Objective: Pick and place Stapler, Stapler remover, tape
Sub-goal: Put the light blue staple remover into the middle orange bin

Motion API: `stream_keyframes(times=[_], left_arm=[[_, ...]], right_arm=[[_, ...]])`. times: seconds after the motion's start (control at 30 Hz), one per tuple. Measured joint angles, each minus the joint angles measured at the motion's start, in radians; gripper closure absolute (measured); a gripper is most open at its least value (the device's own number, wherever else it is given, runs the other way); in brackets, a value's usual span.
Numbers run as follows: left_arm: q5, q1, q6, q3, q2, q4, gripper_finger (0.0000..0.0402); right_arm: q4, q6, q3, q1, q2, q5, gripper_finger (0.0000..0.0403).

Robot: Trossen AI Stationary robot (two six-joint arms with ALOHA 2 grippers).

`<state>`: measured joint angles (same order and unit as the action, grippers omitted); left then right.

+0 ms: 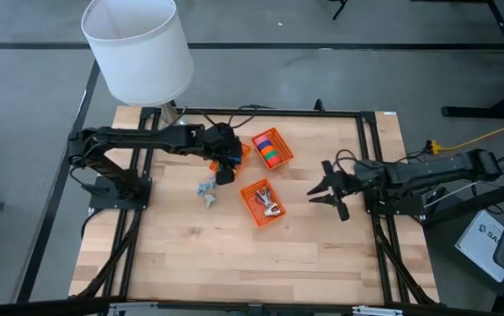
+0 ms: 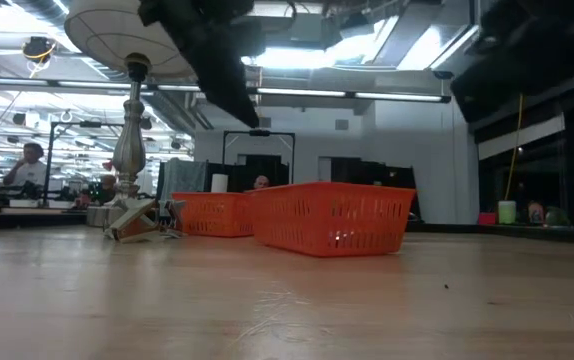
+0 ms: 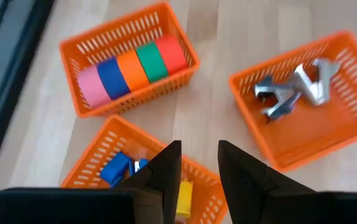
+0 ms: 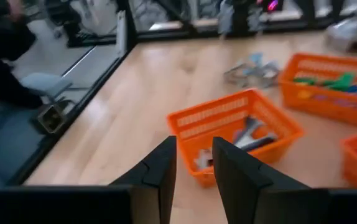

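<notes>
Our left gripper [image 3: 198, 171] hangs part-open and empty over the baskets [image 3: 303, 99]; going down, it may hit a rim [image 3: 138, 127]. Right gripper [image 4: 194, 165] is part-open and empty too, but over bare table

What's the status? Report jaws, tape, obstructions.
Left gripper above the small-parts basket, jaws apart, empty. Right gripper right of the staple-remover basket, empty. Tape rolls rowed in their basket. Two staple removers loose on the table.
</notes>
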<state>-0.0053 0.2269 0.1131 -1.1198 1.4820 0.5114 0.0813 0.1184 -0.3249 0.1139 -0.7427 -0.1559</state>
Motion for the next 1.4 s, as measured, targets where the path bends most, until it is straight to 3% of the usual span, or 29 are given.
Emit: stream_keyframes(times=[0.33,0.57,0.77,0.93,1.4], left_arm=[[0.0,-0.011,-0.087,0.0,-0.081,0.025,0.03],[0.018,-0.011,-0.157,0.0,-0.081,0.162,0.03],[0.033,-0.01,-0.214,0.0,-0.081,0.242,0.03],[0.033,-0.01,-0.24,0.0,-0.081,0.244,0.03],[0.051,-0.011,-0.258,0.001,-0.08,0.33,0.03]], right_arm=[[-0.002,-0.072,0.19,0.0,0.348,0.036,0.0295],[-0.057,-0.082,0.267,0.0,0.553,0.033,0.0295],[-0.068,-0.184,0.303,-0.001,0.688,0.043,0.0295],[-0.077,-0.235,0.31,-0.027,0.735,0.159,0.0295],[-0.08,-0.261,0.309,-0.163,0.738,0.159,0.0295]])
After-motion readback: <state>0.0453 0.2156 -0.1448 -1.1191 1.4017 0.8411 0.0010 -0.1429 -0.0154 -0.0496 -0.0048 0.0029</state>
